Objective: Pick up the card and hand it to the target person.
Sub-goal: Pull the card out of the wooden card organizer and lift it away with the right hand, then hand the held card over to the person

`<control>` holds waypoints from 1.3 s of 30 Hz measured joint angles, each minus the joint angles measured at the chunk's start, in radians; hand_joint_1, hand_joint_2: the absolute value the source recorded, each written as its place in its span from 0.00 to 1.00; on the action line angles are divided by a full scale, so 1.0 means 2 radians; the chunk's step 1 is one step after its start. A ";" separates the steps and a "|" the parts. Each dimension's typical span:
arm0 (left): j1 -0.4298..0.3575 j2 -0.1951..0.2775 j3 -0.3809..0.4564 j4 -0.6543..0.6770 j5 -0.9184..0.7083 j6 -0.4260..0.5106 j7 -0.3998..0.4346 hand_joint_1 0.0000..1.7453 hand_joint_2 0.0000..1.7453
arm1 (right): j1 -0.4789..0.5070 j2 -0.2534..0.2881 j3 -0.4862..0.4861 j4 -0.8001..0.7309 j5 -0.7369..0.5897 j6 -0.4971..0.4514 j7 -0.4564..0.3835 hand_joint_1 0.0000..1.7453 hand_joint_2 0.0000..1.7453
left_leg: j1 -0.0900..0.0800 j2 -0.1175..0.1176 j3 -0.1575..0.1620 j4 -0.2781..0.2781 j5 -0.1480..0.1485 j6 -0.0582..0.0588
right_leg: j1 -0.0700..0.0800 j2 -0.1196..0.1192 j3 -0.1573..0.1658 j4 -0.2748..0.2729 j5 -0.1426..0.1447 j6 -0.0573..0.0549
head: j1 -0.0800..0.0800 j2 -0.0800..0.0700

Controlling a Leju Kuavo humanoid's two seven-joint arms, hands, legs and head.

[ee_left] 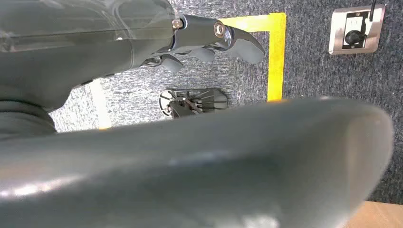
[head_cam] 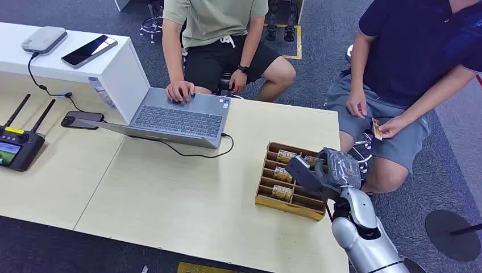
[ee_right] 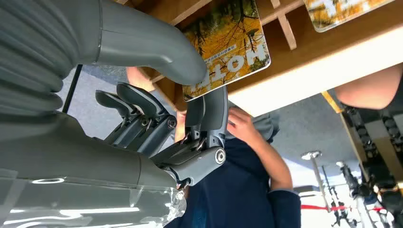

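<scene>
A wooden card box [head_cam: 284, 207] with several slots stands near the table's right edge and holds yellow cards [head_cam: 282, 192]. My right hand [head_cam: 324, 170] hangs over the box's right side. In the right wrist view the right hand [ee_right: 190, 118] pinches the edge of a yellow card [ee_right: 228, 42] between thumb and a finger, and the card still lies in its slot. A second card [ee_right: 342, 9] sits in a neighbouring slot. The person in dark blue [head_cam: 415, 51] sits just beyond the table's right end and holds a small card [head_cam: 376, 129]. My left hand [ee_left: 209, 40] hangs over the floor, fingers apart, holding nothing.
An open laptop [head_cam: 179, 119] sits at the table's [head_cam: 170, 193] far edge, with a person in green [head_cam: 216, 34] resting a hand on its touchpad area. Its cable [head_cam: 193, 152] loops back to the left. A phone [head_cam: 82, 119] and a remote controller [head_cam: 17, 149] lie at the left.
</scene>
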 joint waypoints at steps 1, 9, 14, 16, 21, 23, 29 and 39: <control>0.000 0.000 0.000 0.000 0.000 0.000 0.000 0.00 0.00 | 0.001 0.000 0.000 -0.002 0.001 0.000 0.001 1.00 1.00 | 0.000 0.000 0.000 0.000 0.000 0.000 | 0.000 0.000 0.000 0.000 0.000 0.000 | 0.000 0.000; 0.001 0.000 0.000 0.000 0.008 0.001 0.001 0.00 0.00 | 0.018 -0.004 -0.012 -0.057 0.016 -0.002 0.021 1.00 1.00 | 0.000 0.000 0.000 0.000 0.000 0.000 | 0.000 0.000 0.000 0.000 0.000 0.000 | 0.000 0.000; 0.003 0.000 0.000 0.000 0.009 0.001 0.002 0.00 0.00 | 0.030 -0.010 -0.023 -0.099 0.025 -0.006 0.031 1.00 1.00 | 0.000 0.000 0.000 0.000 0.000 0.000 | 0.000 0.000 0.000 0.000 0.000 0.000 | 0.000 0.000; 0.003 0.000 0.000 0.000 0.010 0.001 0.002 0.00 0.00 | 0.035 -0.012 -0.027 -0.114 0.027 -0.008 0.034 1.00 1.00 | 0.000 0.000 0.000 0.000 0.000 0.000 | 0.000 0.000 0.000 0.000 0.000 0.000 | 0.000 0.000; 0.003 0.000 0.000 0.000 0.016 0.003 0.002 0.00 0.00 | 0.047 -0.016 -0.037 -0.148 0.036 -0.021 0.038 1.00 1.00 | 0.000 0.000 0.000 0.000 0.000 0.000 | 0.000 0.000 0.000 0.000 0.000 0.000 | 0.000 0.000; 0.003 -0.001 0.000 0.000 0.016 0.014 0.006 0.00 0.00 | 0.056 -0.017 -0.044 -0.164 0.030 -0.040 0.025 1.00 1.00 | 0.000 0.000 0.000 0.000 0.000 0.000 | 0.000 0.000 0.000 0.000 0.000 0.000 | 0.000 0.000; 0.004 -0.020 0.000 0.000 0.015 0.070 0.022 0.00 0.00 | 0.073 -0.016 -0.076 -0.187 -0.132 -0.120 -0.110 1.00 1.00 | 0.000 0.000 0.000 0.000 0.000 0.000 | 0.000 0.000 0.000 0.000 0.000 0.000 | 0.000 0.000; 0.001 -0.031 0.000 0.000 0.007 0.069 0.030 0.00 0.00 | 0.080 0.000 -0.118 -0.177 -0.238 -0.144 -0.202 1.00 1.00 | 0.000 0.000 0.000 0.000 0.000 0.000 | 0.000 0.000 0.000 0.000 0.000 0.000 | 0.000 0.000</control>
